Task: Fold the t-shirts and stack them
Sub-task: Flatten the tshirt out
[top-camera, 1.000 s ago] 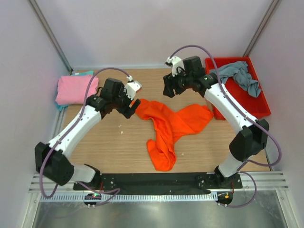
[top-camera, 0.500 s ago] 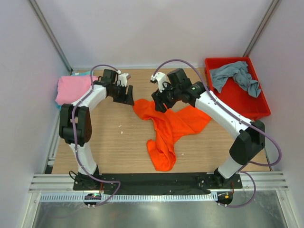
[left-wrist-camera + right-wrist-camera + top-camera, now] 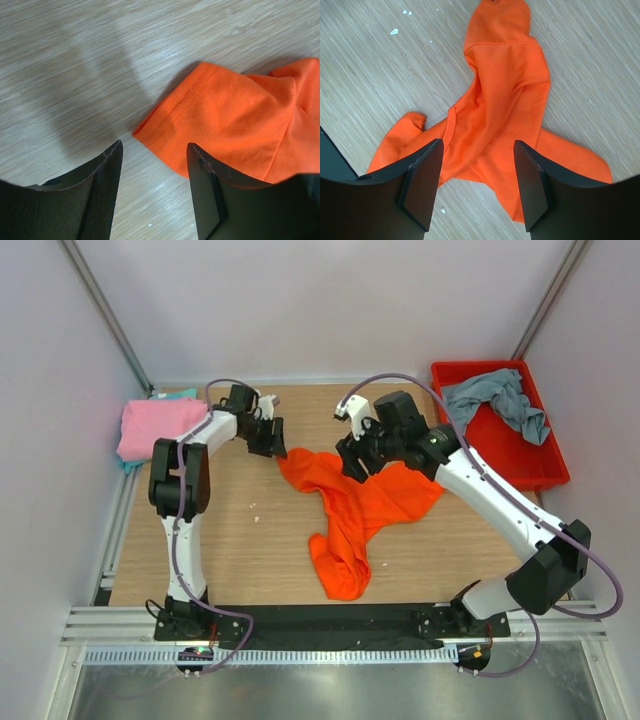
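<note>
The orange shirt (image 3: pixel 235 120) runs off the left wrist view's edge and behind the left gripper (image 3: pixel 154 145). The right wrist view cuts off its top; the right gripper (image 3: pixel 478 142) hides its lower part. Left of the left gripper, the pink shirt (image 3: pixel 155 427) covers most of the teal shirt (image 3: pixel 183 393).

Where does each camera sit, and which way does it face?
Top external: above, behind the bases, looking down at the table; left arm, right arm show.
Left wrist: faces down past the left end effector at the orange t-shirt corner.
Right wrist: same, past the right end effector, at its middle.
Shared: that shirt.
</note>
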Action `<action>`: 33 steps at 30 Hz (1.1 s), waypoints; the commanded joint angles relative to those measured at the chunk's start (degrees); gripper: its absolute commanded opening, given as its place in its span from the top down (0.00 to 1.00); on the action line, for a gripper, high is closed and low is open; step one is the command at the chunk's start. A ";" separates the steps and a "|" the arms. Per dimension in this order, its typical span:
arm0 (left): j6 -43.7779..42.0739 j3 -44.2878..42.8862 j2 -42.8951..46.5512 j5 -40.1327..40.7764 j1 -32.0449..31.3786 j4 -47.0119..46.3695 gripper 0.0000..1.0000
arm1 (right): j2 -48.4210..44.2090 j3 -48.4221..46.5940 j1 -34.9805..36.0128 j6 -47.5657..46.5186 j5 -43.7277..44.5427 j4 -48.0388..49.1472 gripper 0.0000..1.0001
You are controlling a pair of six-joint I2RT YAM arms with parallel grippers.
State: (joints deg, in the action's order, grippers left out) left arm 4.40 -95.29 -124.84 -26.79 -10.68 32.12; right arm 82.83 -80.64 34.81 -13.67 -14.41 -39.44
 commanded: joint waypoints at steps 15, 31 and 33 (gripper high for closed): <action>3.51 -3.50 -3.13 -3.71 0.31 0.84 0.64 | -3.90 2.68 0.09 -0.83 3.34 3.49 0.36; -0.71 2.56 15.13 -4.51 -14.00 0.31 1.00 | -8.73 6.02 -2.63 0.04 10.98 7.44 0.36; -0.19 1.69 17.77 -3.54 -19.70 0.92 1.00 | -9.52 6.29 -3.78 0.75 10.73 8.24 0.36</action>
State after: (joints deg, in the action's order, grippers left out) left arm 5.89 -91.98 -116.42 -29.85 -21.50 33.71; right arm 76.40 -74.35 32.91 -14.26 -6.63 -35.33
